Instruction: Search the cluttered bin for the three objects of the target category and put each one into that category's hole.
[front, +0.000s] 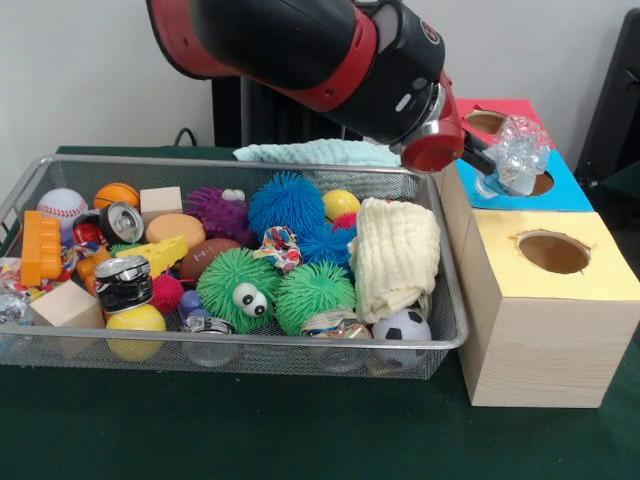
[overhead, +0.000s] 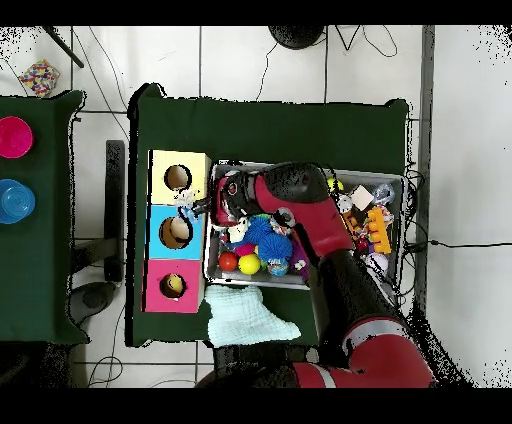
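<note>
Bin (front: 240, 355) nearest on the bench (front: 200, 430), full of clutter, not relevant to this move. Yellow hole (front: 553, 252) next, empty. Behind it blue hole (front: 540, 185), with hand (front: 492, 160) right at its rim, pinching clear crumpled plastic bottle. Bottle hangs just above the hole's near-bin edge, slightly short of centre. Red hole (front: 486, 122) farthest. Likely needs a small shift outward, then release.
</note>
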